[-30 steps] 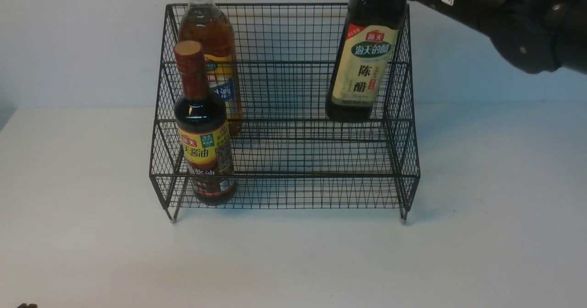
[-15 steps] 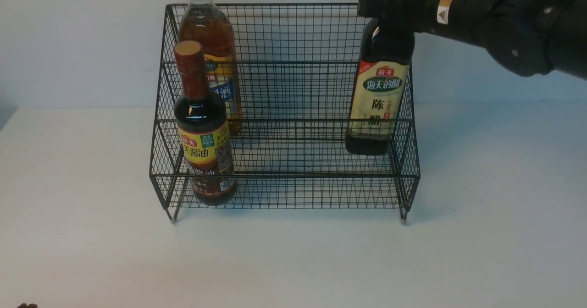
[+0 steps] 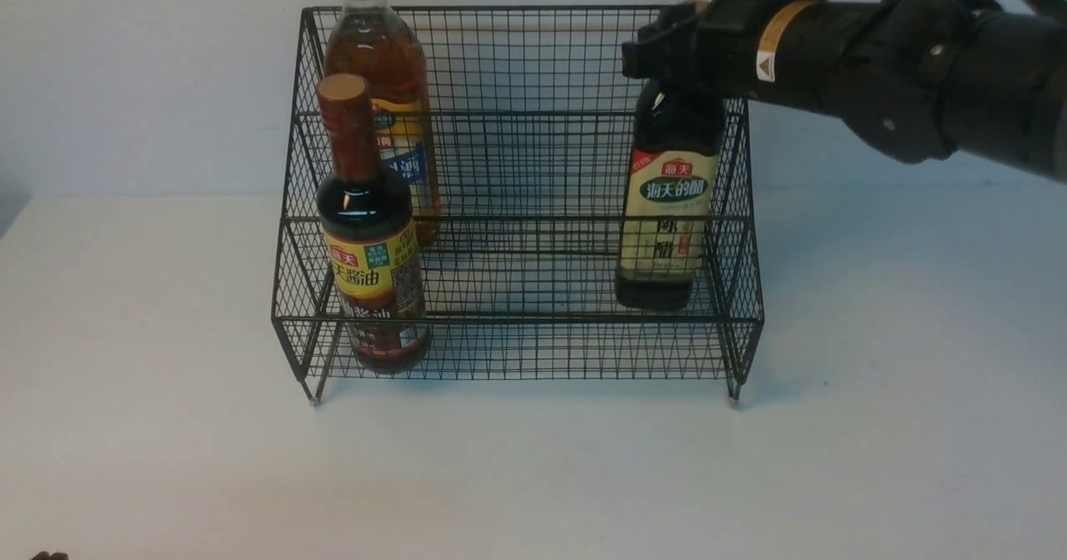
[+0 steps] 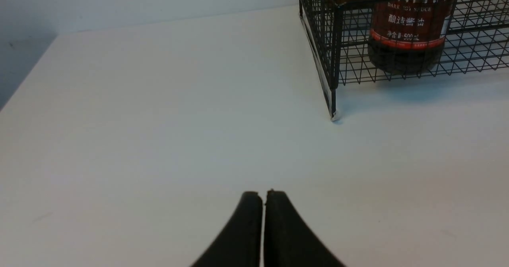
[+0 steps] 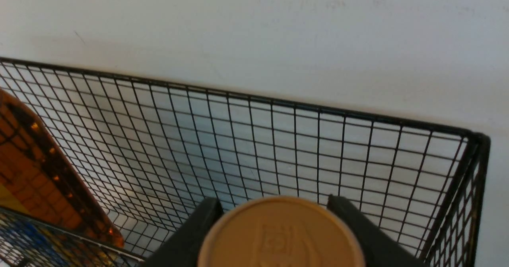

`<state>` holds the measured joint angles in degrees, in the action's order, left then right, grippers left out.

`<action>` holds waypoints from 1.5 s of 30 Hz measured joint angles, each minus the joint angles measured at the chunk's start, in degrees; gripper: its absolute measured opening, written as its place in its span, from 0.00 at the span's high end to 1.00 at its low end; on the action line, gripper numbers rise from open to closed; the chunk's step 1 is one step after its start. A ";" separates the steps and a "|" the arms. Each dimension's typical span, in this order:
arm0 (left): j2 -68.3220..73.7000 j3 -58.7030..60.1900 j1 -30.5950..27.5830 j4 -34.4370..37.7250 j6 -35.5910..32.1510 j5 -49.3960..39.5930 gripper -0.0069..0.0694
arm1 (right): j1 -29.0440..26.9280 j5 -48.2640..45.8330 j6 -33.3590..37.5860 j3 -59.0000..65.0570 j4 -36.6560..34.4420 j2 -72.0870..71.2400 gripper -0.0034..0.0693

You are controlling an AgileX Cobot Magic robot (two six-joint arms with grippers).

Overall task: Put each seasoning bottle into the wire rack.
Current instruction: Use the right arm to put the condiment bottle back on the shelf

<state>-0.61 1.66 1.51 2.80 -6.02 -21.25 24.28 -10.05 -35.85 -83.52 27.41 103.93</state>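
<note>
The black wire rack (image 3: 517, 320) stands mid-table. An amber seasoning bottle (image 3: 379, 60) stands on its upper tier at the left, and a red-necked dark bottle (image 3: 371, 243) stands in front of it on the lower tier. My right gripper (image 3: 679, 52) is shut on the neck of the dark squarish bottle (image 3: 667, 218), which hangs upright inside the rack's right end, its base low over the lower tier. In the right wrist view the fingers (image 5: 201, 227) flank its tan cap (image 5: 280, 235). My left gripper (image 4: 263, 195) is shut and empty over bare table.
A white wall rises close behind the rack. The rack's right side mesh (image 3: 742, 235) is right beside the held bottle. In the left wrist view the rack's front left leg (image 4: 333, 114) and the red-necked bottle's base (image 4: 405, 56) show.
The right arm has come down with the squarish bottle, from above the upper tier to low in the rack's right end. The left gripper has not moved.
</note>
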 joint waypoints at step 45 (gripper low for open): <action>0.00 0.00 0.00 0.00 0.00 0.00 0.92 | 5.73 -3.21 -0.23 -0.60 5.47 -7.26 0.19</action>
<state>-0.61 1.66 1.51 2.80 -6.02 -21.25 30.01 -13.27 -36.08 -84.12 32.89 96.67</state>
